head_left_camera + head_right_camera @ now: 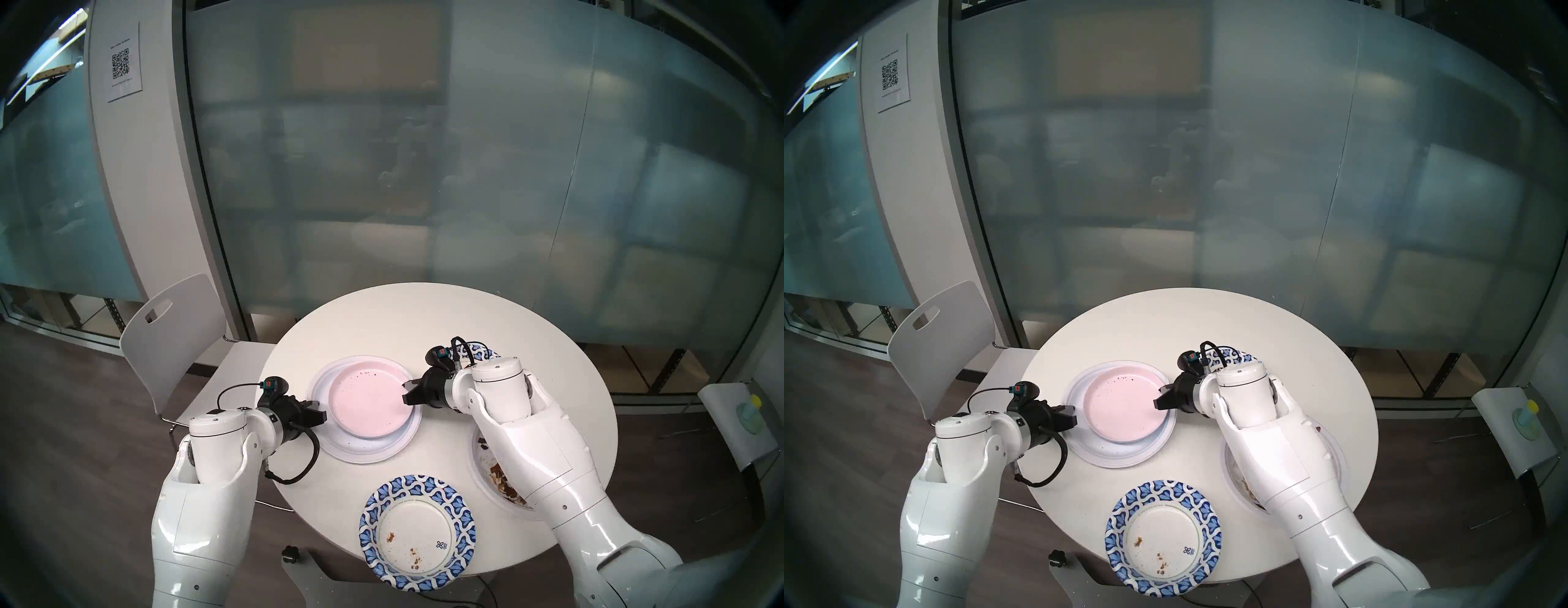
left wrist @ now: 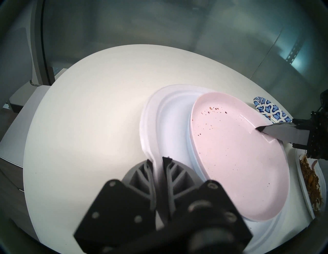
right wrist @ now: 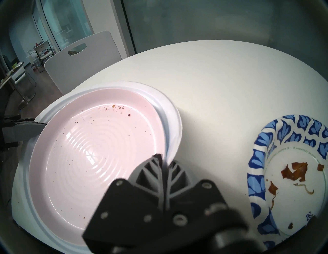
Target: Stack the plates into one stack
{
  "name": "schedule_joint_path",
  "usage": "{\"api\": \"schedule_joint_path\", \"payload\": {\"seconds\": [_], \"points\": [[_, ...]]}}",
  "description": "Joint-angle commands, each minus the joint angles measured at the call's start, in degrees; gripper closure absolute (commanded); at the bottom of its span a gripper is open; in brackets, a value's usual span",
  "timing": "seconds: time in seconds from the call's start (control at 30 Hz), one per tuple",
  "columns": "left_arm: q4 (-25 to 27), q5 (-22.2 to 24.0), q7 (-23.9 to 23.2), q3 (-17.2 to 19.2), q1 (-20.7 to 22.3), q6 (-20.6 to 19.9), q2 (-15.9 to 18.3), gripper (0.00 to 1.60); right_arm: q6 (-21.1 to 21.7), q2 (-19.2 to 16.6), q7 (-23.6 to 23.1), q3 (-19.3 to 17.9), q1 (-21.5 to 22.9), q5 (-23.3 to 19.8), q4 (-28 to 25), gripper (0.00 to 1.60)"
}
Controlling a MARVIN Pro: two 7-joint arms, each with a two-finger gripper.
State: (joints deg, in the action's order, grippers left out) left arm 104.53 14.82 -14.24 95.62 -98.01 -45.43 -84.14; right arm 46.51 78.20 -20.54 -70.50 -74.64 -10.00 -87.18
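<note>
The stack sits at the table's middle left: a pink plate (image 1: 367, 399) (image 2: 230, 159) (image 3: 88, 150) on a pale blue plate (image 2: 192, 159), both on a large white plate (image 1: 365, 450) (image 2: 150, 124). My left gripper (image 1: 324, 416) (image 2: 158, 161) is shut on the white plate's left rim. My right gripper (image 1: 405, 392) (image 3: 166, 160) is shut on the pink plate's right rim, one finger inside the dish. A blue-patterned plate (image 1: 418, 533) lies at the front edge. A smaller patterned plate (image 3: 284, 159) (image 1: 483, 352) sits behind my right wrist. Another white plate (image 1: 479, 463) with food scraps lies under my right arm.
The round white table (image 1: 424, 322) stands against a frosted glass wall. A white chair (image 1: 178, 339) is at its left side. A small stand with a yellow-topped item (image 1: 751, 416) is on the floor at the right.
</note>
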Motion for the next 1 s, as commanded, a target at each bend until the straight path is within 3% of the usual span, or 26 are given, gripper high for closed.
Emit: {"api": "schedule_joint_path", "payload": {"seconds": [0.0, 0.47, 0.77, 0.8, 0.97], "points": [[3.3, 1.5, -0.5, -0.8, 2.6, -1.3, -1.9, 1.60, 1.0, 0.5, -0.6, -0.8, 2.2, -0.7, -3.8, 1.60], [9.3, 3.0, -1.1, -2.9, 2.0, -6.4, -3.9, 1.60, 6.6, -2.3, -2.7, -3.1, 1.1, -1.1, -12.2, 1.60], [13.3, 3.6, -1.7, -6.1, 0.6, -9.2, -5.1, 1.60, 8.5, -4.1, -3.3, -5.4, -2.9, -1.9, -17.7, 1.60], [14.4, 3.6, -1.7, -7.4, 0.5, -9.6, -5.4, 1.60, 8.5, -5.2, -2.7, -6.9, -6.6, -1.9, -23.5, 1.60], [14.7, 3.5, -1.7, -8.4, 0.4, -9.6, -5.7, 1.60, 8.5, -5.6, -2.8, -7.3, -7.1, -2.0, -24.0, 1.60]]}}
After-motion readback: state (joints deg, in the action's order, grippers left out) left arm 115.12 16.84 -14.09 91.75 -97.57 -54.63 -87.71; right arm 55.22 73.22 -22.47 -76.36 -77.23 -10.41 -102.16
